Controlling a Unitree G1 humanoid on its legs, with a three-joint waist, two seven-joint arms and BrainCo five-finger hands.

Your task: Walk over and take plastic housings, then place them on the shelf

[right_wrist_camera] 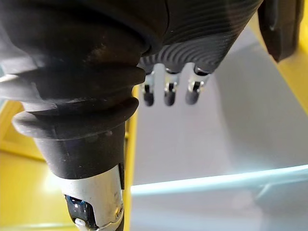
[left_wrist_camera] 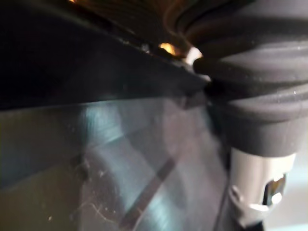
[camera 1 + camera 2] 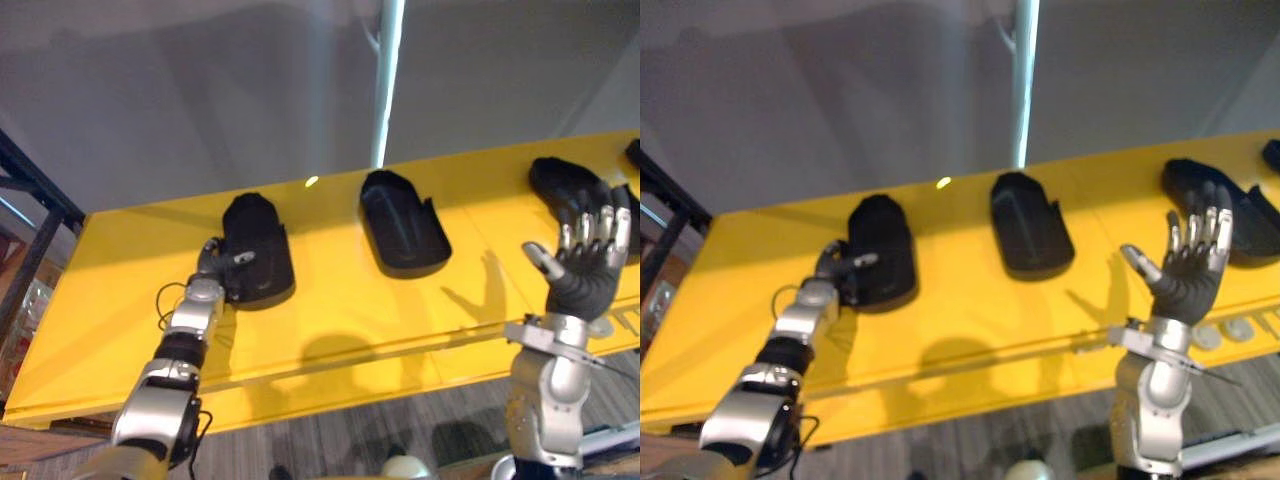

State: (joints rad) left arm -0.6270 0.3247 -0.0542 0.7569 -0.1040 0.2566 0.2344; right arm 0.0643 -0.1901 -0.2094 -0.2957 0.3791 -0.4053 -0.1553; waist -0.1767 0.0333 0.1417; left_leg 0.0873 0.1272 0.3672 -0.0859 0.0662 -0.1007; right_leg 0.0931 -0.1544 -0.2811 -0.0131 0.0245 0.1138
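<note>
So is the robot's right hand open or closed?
Open. The right hand has straight, spread fingers and is held up before the yellow shelf, holding nothing.

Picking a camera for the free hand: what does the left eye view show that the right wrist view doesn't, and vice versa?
Left eye view: the left hand at the leftmost housing, and the middle housing apart from it. Right wrist view: no new things, but a close look along the ribbed cover of the right hand to its straight fingers. Both: the right hand, open and holding nothing, the yellow shelf and the grey wall.
</note>
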